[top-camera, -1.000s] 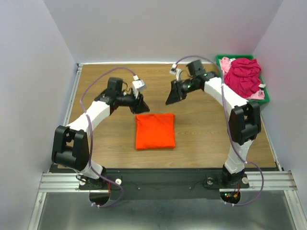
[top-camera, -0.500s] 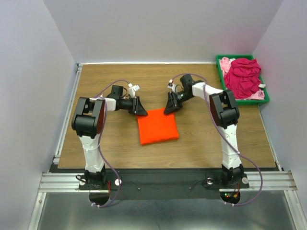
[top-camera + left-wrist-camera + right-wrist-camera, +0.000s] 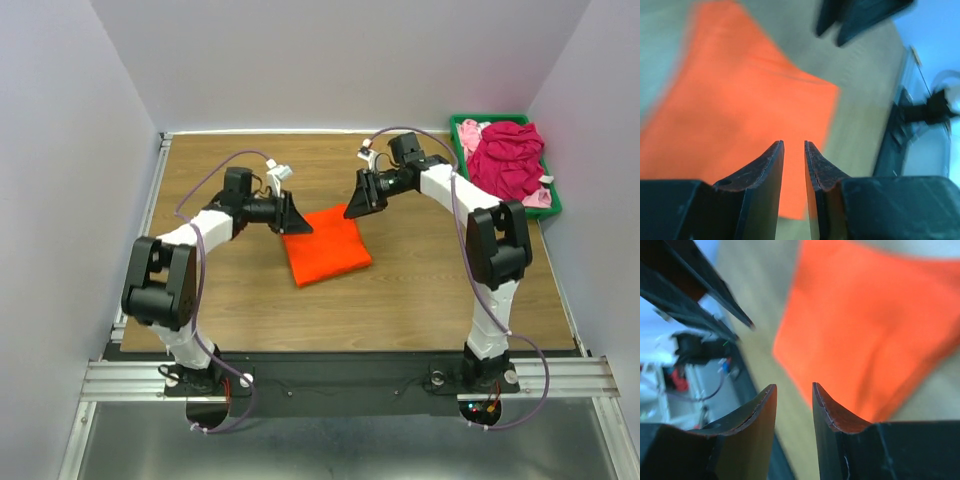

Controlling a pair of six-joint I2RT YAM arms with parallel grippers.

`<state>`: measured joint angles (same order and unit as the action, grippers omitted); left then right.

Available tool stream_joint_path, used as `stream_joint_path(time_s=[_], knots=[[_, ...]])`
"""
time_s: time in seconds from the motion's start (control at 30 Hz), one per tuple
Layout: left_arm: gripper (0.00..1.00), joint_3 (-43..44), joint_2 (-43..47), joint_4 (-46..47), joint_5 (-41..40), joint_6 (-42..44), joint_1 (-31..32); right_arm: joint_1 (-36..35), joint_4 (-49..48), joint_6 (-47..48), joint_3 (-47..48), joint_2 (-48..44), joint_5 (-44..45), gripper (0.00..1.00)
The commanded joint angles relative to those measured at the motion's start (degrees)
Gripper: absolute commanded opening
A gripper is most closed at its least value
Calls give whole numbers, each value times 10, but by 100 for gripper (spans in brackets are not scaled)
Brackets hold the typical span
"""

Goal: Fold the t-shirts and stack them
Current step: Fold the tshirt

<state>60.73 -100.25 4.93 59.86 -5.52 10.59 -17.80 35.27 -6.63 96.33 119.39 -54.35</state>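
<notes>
The bright orange t-shirt (image 3: pixel 326 246), folded to a small rectangle, lies slightly skewed on the middle of the table. My left gripper (image 3: pixel 298 224) is at its far left corner, and my right gripper (image 3: pixel 351 209) is at its far right corner. In the left wrist view my gripper (image 3: pixel 792 142) has its jaws a little apart with nothing between them, and the orange shirt (image 3: pixel 740 100) lies beyond. In the right wrist view my gripper (image 3: pixel 794 385) is also narrowly open and empty, with the orange shirt (image 3: pixel 875 325) ahead. The magenta shirt (image 3: pixel 507 155) and the pale pink shirt (image 3: pixel 469 130) lie crumpled in the bin.
The green plastic bin (image 3: pixel 556 205) stands at the table's far right corner. Bare wooden tabletop (image 3: pixel 220 290) surrounds the orange shirt. Grey walls close in the left, back and right sides.
Both grippers came in to the orange shirt's far corners. The shirt has slid a little away from the arm bases and turned slightly. The bin's shirts have not moved.
</notes>
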Motion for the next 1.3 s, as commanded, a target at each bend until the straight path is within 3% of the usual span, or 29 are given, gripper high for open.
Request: stream_joint_path(time_s=[0.0,0.07,0.17,0.27,0.37,0.5,0.6,0.73,0.87,0.97,1.1,1.27], knots=[[35,-92,75,92,35,-83,72,-47,-24,-18,-74,-55,-65,41],[37,-128,68,152,30,-116,100,-62,-32,-14,-111,-47,-68,41],[39,-128,24,156,25,-122,106,-60,-35,9,-126,-2,-62,41],[39,-94,-57,45,1,-53,88,-58,-35,35,-143,35,-42,40],[38,-69,-136,8,-9,-20,52,-58,-40,52,-153,64,-24,40],[36,7,-188,-91,-33,52,-4,-57,-77,11,-142,71,-27,40],[36,58,-177,-144,-32,107,-18,-57,-100,-20,-96,64,-37,40],[38,50,-96,-182,35,157,-10,-57,-98,-36,-76,7,-46,41],[38,-1,-20,-176,69,150,8,-60,-100,-58,-104,-50,-65,42],[38,-52,15,-108,84,100,25,-74,-107,-67,-139,-64,-68,42],[38,-87,-5,-37,77,40,34,-86,-120,-57,-168,-18,-74,41],[38,-80,-91,-32,47,52,-4,-63,-119,-24,-171,49,-50,37]])
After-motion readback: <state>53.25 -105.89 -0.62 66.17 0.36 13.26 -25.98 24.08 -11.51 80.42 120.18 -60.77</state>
